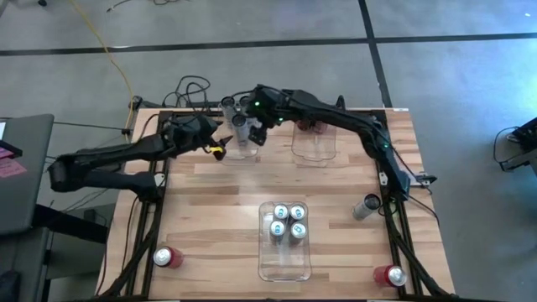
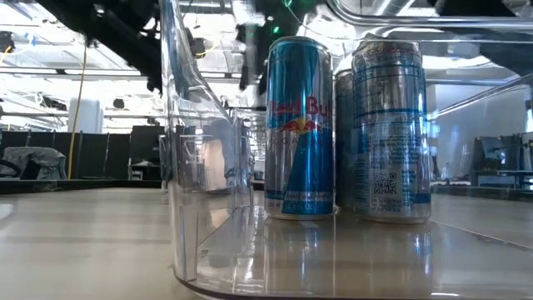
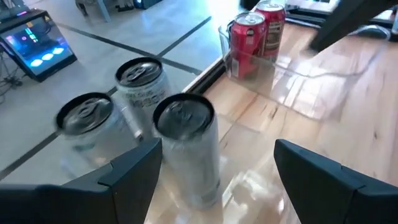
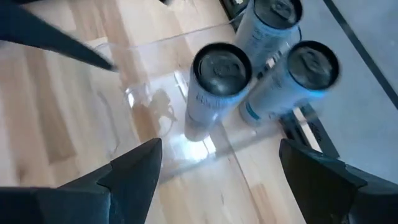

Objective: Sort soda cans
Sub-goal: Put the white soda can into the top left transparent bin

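Observation:
Three silver-grey soda cans point(image 1: 238, 122) stand upright in a clear bin point(image 1: 241, 153) at the table's far left. My right gripper point(image 1: 252, 130) hangs open above them; in the right wrist view point(image 4: 221, 149) its fingers spread over the nearest can point(image 4: 219, 78), apart from it. My left gripper point(image 1: 220, 149) is open beside that bin, on its left, and faces the closest can point(image 3: 186, 146) with nothing between its fingers point(image 3: 217, 152). Two red cans point(image 3: 256, 34) stand in the far right bin point(image 1: 315, 149). Several blue-silver cans point(image 1: 287, 221) stand in the near middle bin point(image 1: 285, 264).
A red can point(image 1: 168, 257) stands near the front left corner. Another red can point(image 1: 390, 274) stands at the front right. A grey can point(image 1: 367, 205) stands by the right edge. Bare wood spans the table's middle between the bins.

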You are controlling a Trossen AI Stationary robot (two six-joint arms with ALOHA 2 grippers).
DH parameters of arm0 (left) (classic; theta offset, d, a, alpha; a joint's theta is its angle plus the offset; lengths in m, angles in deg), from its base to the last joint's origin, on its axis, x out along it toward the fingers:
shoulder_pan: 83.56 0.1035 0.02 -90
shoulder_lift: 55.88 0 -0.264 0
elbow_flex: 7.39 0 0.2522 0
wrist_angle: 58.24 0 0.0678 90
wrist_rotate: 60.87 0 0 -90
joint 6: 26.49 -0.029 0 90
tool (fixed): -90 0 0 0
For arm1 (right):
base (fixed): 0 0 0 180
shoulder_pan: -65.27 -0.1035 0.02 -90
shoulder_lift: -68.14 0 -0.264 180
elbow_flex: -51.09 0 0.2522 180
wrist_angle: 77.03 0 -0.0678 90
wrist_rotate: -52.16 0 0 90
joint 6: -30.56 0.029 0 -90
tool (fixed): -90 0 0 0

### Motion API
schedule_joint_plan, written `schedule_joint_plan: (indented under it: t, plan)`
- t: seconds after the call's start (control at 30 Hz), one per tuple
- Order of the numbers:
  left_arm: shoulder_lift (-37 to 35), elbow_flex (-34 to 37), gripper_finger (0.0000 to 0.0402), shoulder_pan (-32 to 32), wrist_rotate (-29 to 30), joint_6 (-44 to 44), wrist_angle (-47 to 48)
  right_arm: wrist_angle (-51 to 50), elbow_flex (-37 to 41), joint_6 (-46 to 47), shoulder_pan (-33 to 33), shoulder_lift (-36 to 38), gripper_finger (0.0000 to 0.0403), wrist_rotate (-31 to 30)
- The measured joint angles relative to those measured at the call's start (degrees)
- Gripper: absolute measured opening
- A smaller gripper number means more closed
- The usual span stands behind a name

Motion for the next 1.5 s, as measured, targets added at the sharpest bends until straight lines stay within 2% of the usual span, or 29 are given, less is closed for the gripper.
schedule_joint_plan:
  t: [0.17,0.27,0.57,0.77,0.9,1.17,1.4,1.5]
  plan:
    - [8.18,0.0,0.0306,0.0,-0.48,0.34,-12.02,-5.57,0.0,0.7,-0.02,5.68,0.0342,0.1]
    - [11.03,-0.47,0.0306,0.0,-0.48,1.83,-15.06,-7.55,0.0,0.9,-0.19,8.84,0.0342,0.09]
    - [12.36,-5.41,0.0306,0.64,-0.07,8.06,-13.18,-9.79,0.0,0.9,-0.46,14.83,0.0342,0.12]
    - [12.37,-6.86,0.0306,3.21,0.18,10.28,-6.97,-11.7,0.02,0.94,-0.29,15.25,0.0342,0.12]
    - [12.47,-6.88,0.0306,4.72,0.15,11.02,-6.5,-11.01,0.02,0.63,-0.29,15.34,0.0342,0.14]
    - [12.47,-6.88,0.0306,5.92,0.14,19.23,-5.51,-10.7,0.02,-0.02,1.47,15.34,0.0342,0.14]
    - [12.47,-6.88,0.0306,5.9,0.11,19.48,-3.63,-11.38,0.02,-0.46,2.8,15.34,0.0342,0.16]
    - [12.47,-7.26,0.0306,4.86,-0.02,16.33,-2.0,-11.59,0.02,-0.69,2.8,15.34,0.0342,0.16]
